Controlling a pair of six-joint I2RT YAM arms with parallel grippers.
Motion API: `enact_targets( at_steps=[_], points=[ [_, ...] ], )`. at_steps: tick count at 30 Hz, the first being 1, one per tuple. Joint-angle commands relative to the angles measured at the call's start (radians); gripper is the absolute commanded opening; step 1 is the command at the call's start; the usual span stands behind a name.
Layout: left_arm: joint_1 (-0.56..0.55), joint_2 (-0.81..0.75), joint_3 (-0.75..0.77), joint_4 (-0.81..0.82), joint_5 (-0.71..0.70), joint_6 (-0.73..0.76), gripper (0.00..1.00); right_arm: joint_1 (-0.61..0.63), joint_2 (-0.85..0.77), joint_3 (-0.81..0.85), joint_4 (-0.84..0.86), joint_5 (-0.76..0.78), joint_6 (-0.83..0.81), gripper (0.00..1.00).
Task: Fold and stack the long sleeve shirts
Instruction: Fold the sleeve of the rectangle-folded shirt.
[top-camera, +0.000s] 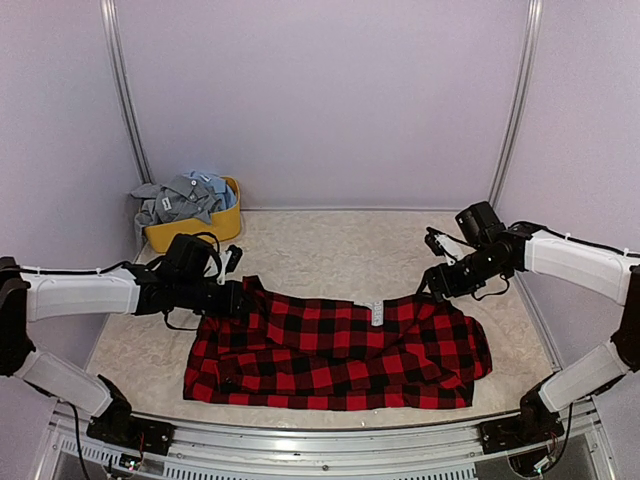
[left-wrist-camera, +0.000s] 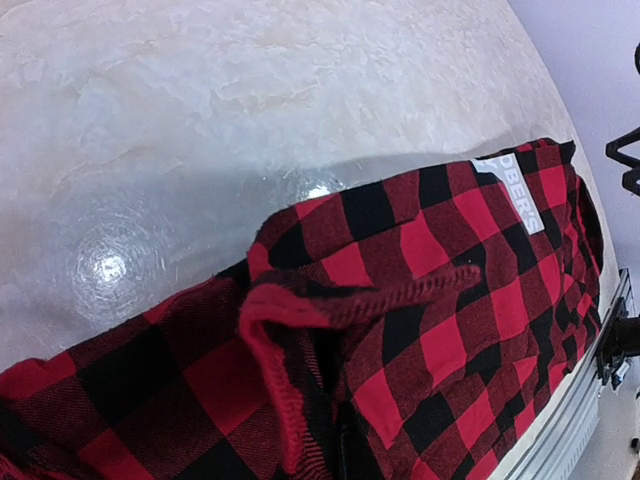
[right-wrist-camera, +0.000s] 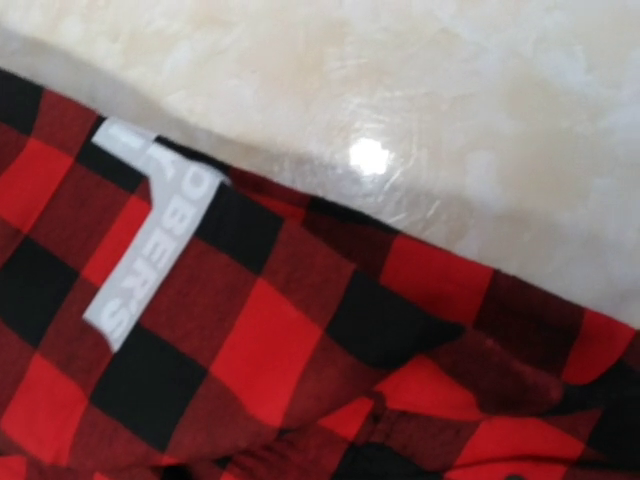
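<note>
The red-and-black check long sleeve shirt (top-camera: 340, 350) lies folded into a wide band across the near half of the table, its white label (top-camera: 376, 314) on the far edge. My left gripper (top-camera: 240, 295) is shut on the shirt's far left corner. In the left wrist view the hem (left-wrist-camera: 300, 310) bunches up into the jaws, which the cloth hides. My right gripper (top-camera: 432, 288) sits at the shirt's far right corner. In the right wrist view the shirt (right-wrist-camera: 250, 340) and its label (right-wrist-camera: 150, 250) fill the lower part of the picture, and no fingers show.
A yellow tub (top-camera: 205, 232) stands at the back left, heaped with grey and pale blue shirts (top-camera: 180, 198). Bare pale table top (top-camera: 330, 250) lies beyond the shirt. A metal rail (top-camera: 320, 440) runs along the near edge, and walls close in the back and sides.
</note>
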Motion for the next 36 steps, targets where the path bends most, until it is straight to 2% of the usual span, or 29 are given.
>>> enact_targets(
  at_steps=[1,8,20,28,36],
  points=[
    [-0.039,0.017,0.031,0.050,0.027,0.005,0.01,-0.009,0.027,-0.011,0.075,0.061,0.041,0.73],
    [-0.101,0.083,0.108,0.043,0.020,0.018,0.01,-0.010,0.164,0.063,0.145,0.038,0.019,0.73],
    [-0.132,0.108,0.152,0.018,-0.004,0.036,0.01,-0.026,0.329,0.142,0.155,-0.153,-0.082,0.74],
    [-0.132,0.103,0.162,-0.004,-0.024,0.052,0.01,-0.068,0.293,0.053,0.164,-0.276,-0.078,0.68],
    [-0.133,0.087,0.174,-0.021,-0.037,0.058,0.03,-0.073,0.185,-0.067,0.176,-0.259,-0.031,0.58]
  ],
)
